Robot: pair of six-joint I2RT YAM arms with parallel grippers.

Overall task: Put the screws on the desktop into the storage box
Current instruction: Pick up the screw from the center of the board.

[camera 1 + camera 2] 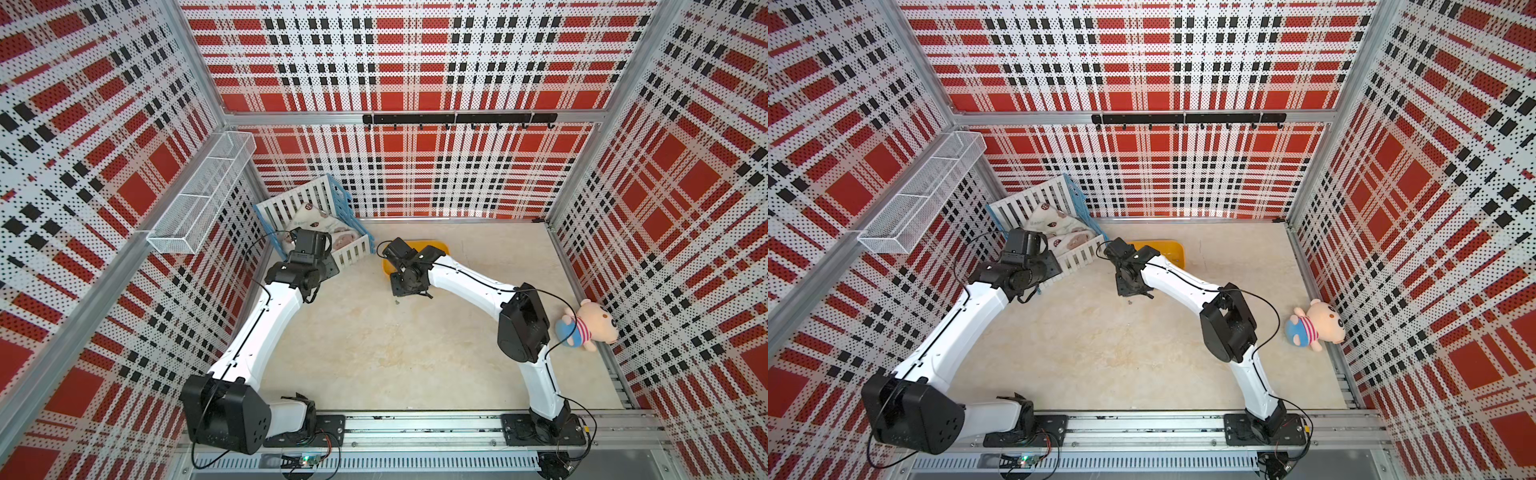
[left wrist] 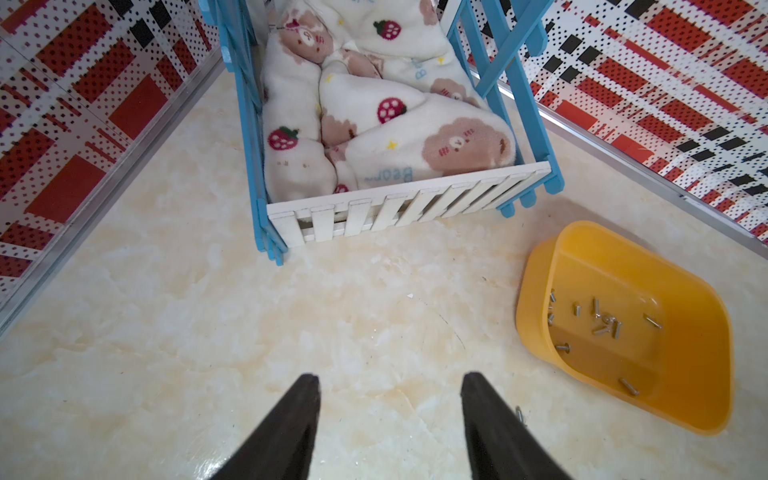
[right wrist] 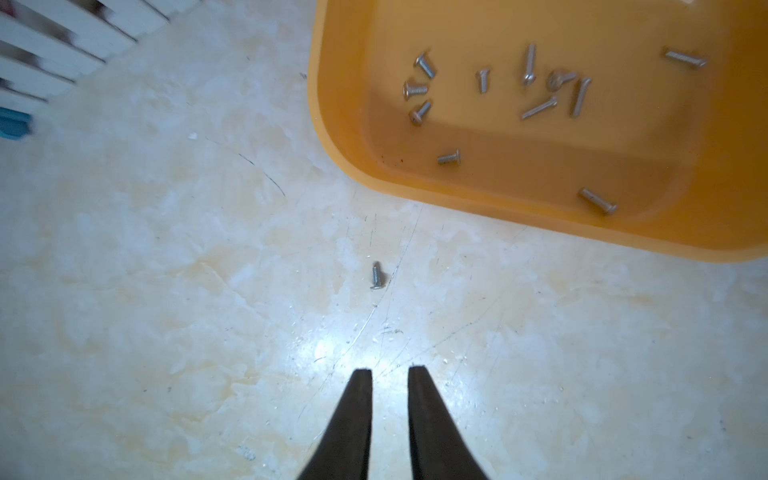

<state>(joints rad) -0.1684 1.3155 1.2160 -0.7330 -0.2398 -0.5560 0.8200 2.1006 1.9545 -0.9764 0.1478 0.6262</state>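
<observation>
Seemingly final pick — right gripper (image 3: 390, 369), narrowly parted and empty, must straddle the lone screw (image 3: 377, 276) beside the storage box (image 3: 332, 137); left gripper (image 2: 390, 378) agape, empty.

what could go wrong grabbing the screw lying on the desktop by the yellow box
1. The loose screw is tiny and lies flat on the glossy desktop; the right gripper, jaws only narrowly apart, could well pinch askew and flick it away.
2. The storage box sits close by, so a low approach might nudge its wall.
</observation>
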